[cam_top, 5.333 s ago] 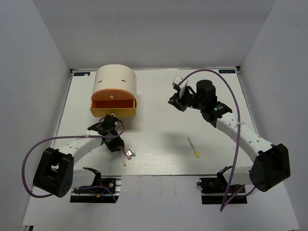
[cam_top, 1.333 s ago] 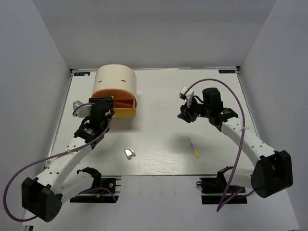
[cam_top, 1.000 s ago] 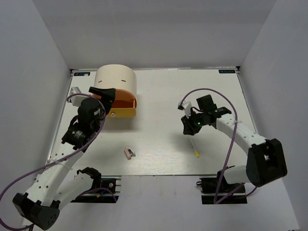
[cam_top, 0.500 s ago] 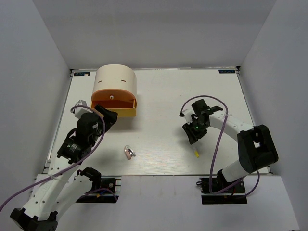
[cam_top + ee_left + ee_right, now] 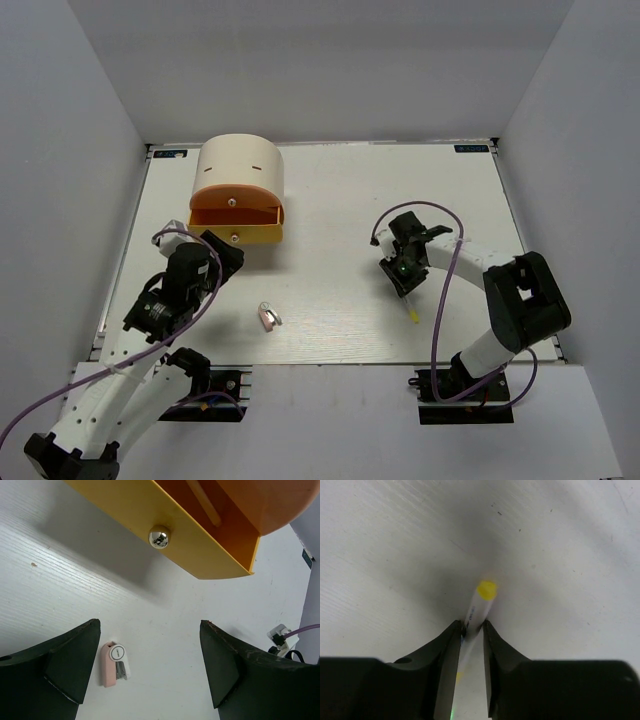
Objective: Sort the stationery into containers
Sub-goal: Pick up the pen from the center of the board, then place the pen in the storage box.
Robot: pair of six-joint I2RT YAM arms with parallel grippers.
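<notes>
Drawer (image 5: 236, 230) juts before left hand (image 5: 150, 672); room rightward.

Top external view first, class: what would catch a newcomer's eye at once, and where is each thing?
The big cream cabinet stands at the far left, its yellow drawer pulled open. Right of centre, the right gripper pinches a yellow-tipped white stick. A small pink clip lies alone near the front edge, with the left gripper open nearby.

I see bright, even light from above, with soft shadows. The yellow drawer (image 5: 200, 555) throws a grey shadow nearward; its knob (image 5: 159, 536) glints. My right wrist view is blurry around the yellow-tipped stick (image 5: 479, 607).
</notes>
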